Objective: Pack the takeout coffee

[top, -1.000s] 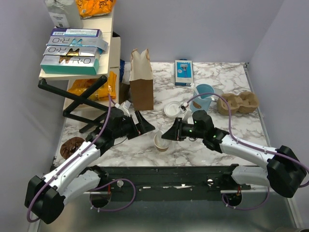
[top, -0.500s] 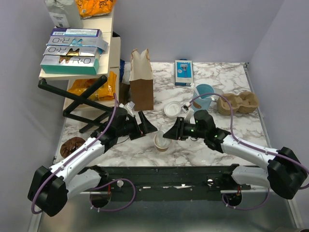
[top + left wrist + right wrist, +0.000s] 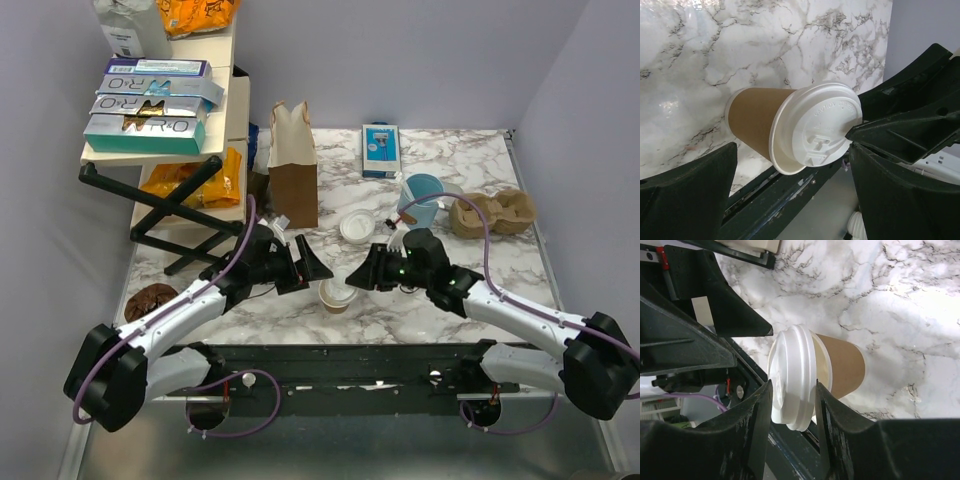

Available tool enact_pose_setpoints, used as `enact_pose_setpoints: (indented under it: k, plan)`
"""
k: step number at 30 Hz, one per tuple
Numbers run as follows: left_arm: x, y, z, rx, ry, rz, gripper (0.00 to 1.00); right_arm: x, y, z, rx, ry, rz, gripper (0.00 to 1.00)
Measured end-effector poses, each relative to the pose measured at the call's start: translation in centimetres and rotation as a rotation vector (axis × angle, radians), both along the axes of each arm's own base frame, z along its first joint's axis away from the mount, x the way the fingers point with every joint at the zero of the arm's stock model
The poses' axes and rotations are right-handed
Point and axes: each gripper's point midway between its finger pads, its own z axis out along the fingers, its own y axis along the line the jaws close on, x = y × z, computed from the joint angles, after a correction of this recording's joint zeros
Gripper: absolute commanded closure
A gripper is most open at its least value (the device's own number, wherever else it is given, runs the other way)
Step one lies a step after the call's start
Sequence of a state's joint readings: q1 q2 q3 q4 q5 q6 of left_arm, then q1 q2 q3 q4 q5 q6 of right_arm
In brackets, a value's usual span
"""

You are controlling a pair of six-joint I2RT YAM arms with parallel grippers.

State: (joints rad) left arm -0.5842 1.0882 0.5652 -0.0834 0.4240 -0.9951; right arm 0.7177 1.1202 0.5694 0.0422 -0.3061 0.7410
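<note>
The cup (image 3: 334, 299) stands on the table (image 3: 450, 160) near its front edge, the lid (image 3: 815, 127) tilted at its mouth, not yet seated. The right gripper (image 3: 353, 281) straddles the lid, its jaws wider than a second ago; whether it is pinching or free, I cannot tell. The left gripper (image 3: 312, 275), jaws spread wide, has moved in to flank the cup without touching it.

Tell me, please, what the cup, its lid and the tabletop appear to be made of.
Cup: probably paper, matte tan wall without shine. Lid: likely white plastic, smooth, with moulded raised lettering and a sip opening. Tabletop: glossy white with grey veins; marble or a marble-look laminate, the look leaves it open.
</note>
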Motion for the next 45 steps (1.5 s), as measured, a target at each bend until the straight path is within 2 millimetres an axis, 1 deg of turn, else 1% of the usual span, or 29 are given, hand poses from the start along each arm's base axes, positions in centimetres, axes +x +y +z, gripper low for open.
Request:
enact_pose_setpoints:
  k: [3, 9, 13, 20, 23, 24, 26, 30, 35, 38, 39, 41, 43, 44, 45]
  plan:
    - [-0.1, -0.7, -0.3, -0.009, 0.017, -0.012, 0.01, -0.1, -0.2, -0.5, -0.017, 0.013, -0.003, 0.50]
    - [-1.0, -1.6, -1.8, 0.011, 0.073, -0.041, 0.01, -0.4, -0.7, -2.0, -0.072, 0.048, 0.000, 0.48]
    - [-1.3, -1.9, -1.9, 0.010, 0.086, -0.044, 0.01, -0.4, -0.7, -2.3, -0.090, 0.058, 0.006, 0.46]
    - [-1.4, -2.1, -1.9, 0.001, 0.103, -0.038, 0.03, -0.4, -0.6, -2.9, -0.114, 0.066, 0.031, 0.38]
    - [-1.3, -2.1, -1.9, 0.001, 0.106, -0.030, 0.07, -0.6, -0.6, -3.3, -0.129, 0.073, 0.044, 0.36]
    - [-1.3, -2.0, -2.0, 0.005, 0.109, -0.027, 0.10, -0.7, -0.7, -3.4, -0.133, 0.076, 0.049, 0.36]
    - [-1.4, -2.0, -2.1, 0.012, 0.114, -0.023, 0.12, -0.9, -0.6, -3.5, -0.138, 0.079, 0.061, 0.35]
    - [-1.3, -1.9, -2.2, 0.018, 0.116, -0.018, 0.18, -0.8, -0.4, -3.0, -0.130, 0.070, 0.076, 0.34]
    - [-1.3, -1.7, -2.3, 0.029, 0.123, -0.012, 0.23, -0.7, -0.1, -2.6, -0.122, 0.057, 0.089, 0.34]
    - [-1.3, -1.6, -2.4, 0.034, 0.126, -0.008, 0.32, -0.7, 0.0, -2.8, -0.128, 0.063, 0.098, 0.35]
    - [-1.3, -1.6, -2.5, 0.035, 0.126, -0.008, 0.36, -0.7, 0.1, -2.9, -0.131, 0.067, 0.099, 0.35]
    - [-1.3, -1.6, -2.5, 0.037, 0.126, -0.006, 0.39, -0.8, 0.2, -3.1, -0.134, 0.072, 0.105, 0.35]
    - [-1.4, -1.6, -2.5, 0.038, 0.127, -0.006, 0.45, -0.9, 0.3, -3.1, -0.134, 0.070, 0.110, 0.35]
    - [-1.4, -1.6, -2.5, 0.038, 0.127, -0.006, 0.45, -1.0, 0.4, -3.0, -0.134, 0.069, 0.112, 0.34]
    - [-1.4, -1.6, -2.5, 0.037, 0.126, -0.005, 0.48, -1.1, 0.4, -3.0, -0.134, 0.069, 0.115, 0.34]
